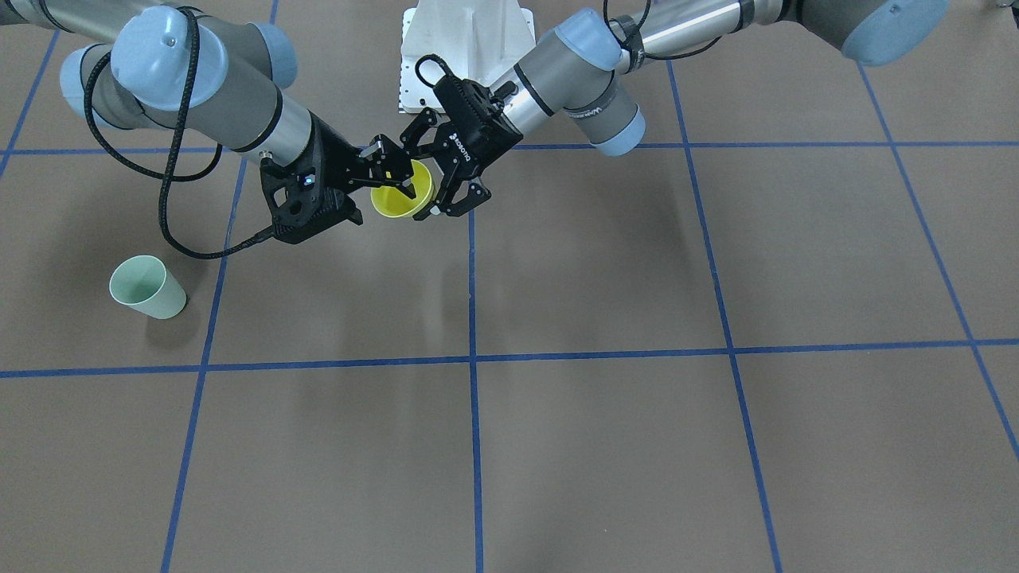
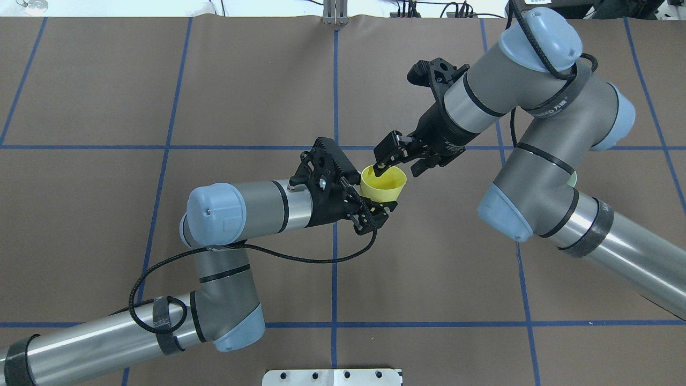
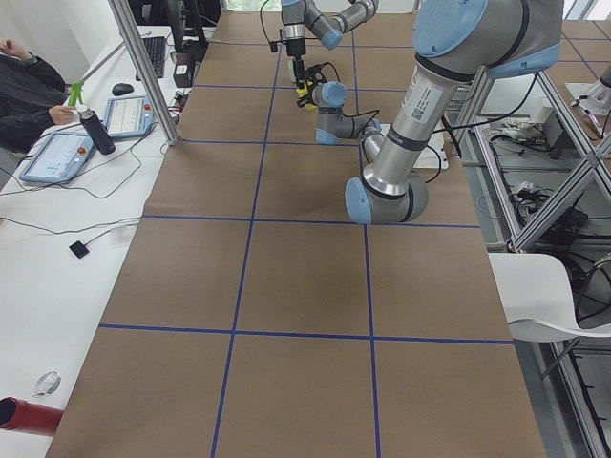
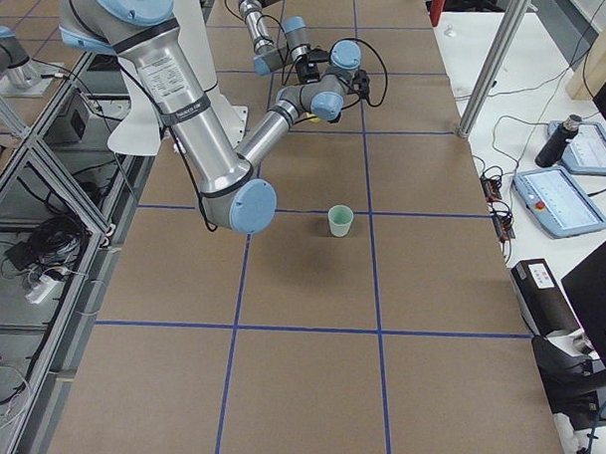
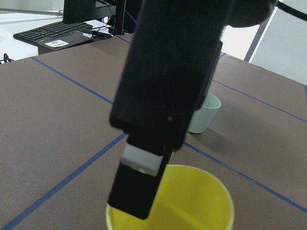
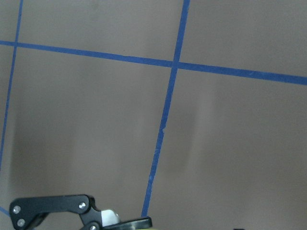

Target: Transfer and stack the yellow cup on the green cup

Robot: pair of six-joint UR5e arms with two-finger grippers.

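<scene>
The yellow cup (image 1: 400,199) hangs in mid-air over the table's middle, between the two grippers; it also shows in the overhead view (image 2: 383,186). My left gripper (image 1: 422,181) is shut on the cup's sides and also shows in the overhead view (image 2: 378,194). My right gripper (image 2: 396,169) is open and straddles the cup's rim, one finger (image 5: 144,182) inside the cup and the other outside. The green cup (image 1: 147,286) stands upright on the table on my right side, apart from both grippers. It also shows in the exterior right view (image 4: 340,221) and the left wrist view (image 5: 204,114).
The brown table is marked with a blue tape grid (image 1: 471,358). The white robot base plate (image 1: 466,48) is at my edge. Operator desks with tablets (image 4: 561,193) and metal posts (image 4: 492,66) line the far side. A seated person (image 3: 24,86) is there.
</scene>
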